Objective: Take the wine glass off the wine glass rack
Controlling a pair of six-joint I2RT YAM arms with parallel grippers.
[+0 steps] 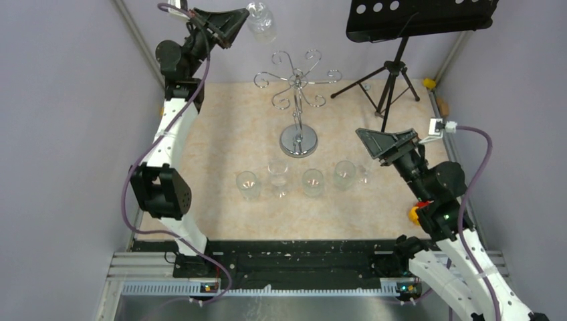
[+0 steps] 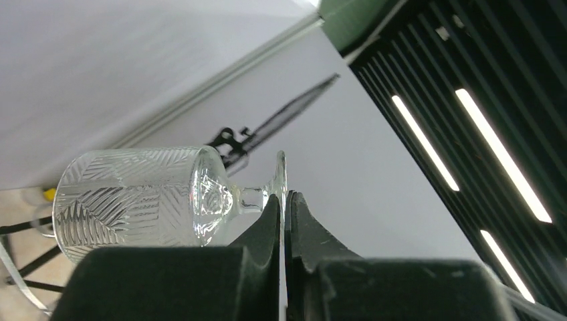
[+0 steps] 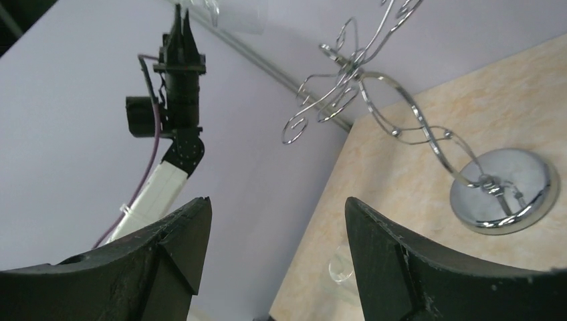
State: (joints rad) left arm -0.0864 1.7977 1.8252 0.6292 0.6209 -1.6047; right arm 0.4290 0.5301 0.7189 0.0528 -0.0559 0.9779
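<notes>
The left claw (image 1: pixel 235 23) hangs high at the far left corner, clamped on the clear, leaf-patterned wine glass (image 1: pixel 261 20). In the left wrist view its two black fingers (image 2: pixel 267 227) press together on the thin rim of the glass's round foot. The glass hangs tilted upside down, foot up and bowl pointing down. It is off the rack, up and to the left of the nearest curled arm and touching none of the wire.

The shiny chrome wire wine glass rack (image 1: pixel 297 83) stands upright toward the far middle of the beige marbled tabletop (image 1: pixel 227 134). It rests on a round mirrored base, with a twisted stem and spiral arms spreading at the top.

The right claw (image 1: pixel 373 144) hovers well above the right side of the tabletop, to the right of the rack's base, with its jaws wide apart and nothing between them. In the right wrist view the rack stands above the right black finger, with the raised left arm beyond it.

A row of five clear glasses (image 1: pixel 312 180) stands on the tabletop just in front of the rack's base. The rightmost is near the right claw.

A black music stand on a tripod (image 1: pixel 391 73) stands at the far right corner, well apart from the rack.
</notes>
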